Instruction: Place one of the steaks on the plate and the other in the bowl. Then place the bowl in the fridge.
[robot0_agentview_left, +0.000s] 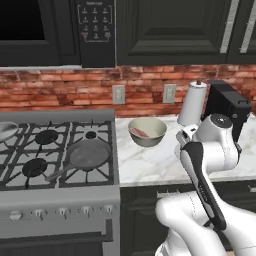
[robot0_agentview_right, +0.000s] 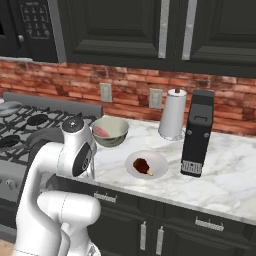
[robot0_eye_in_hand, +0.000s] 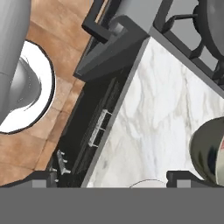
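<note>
Marble counter carries the bowl, which sits near the stove with one pinkish steak inside it. Beside it, nearer the counter's front edge, the white plate holds a chicken drumstick. My gripper hangs above the counter edge, jaws fully spread and holding nothing; the bowl lies off to one side of my fingertips.

One steak in bowl, chicken drumstick on plate, stove left of bowl
</note>
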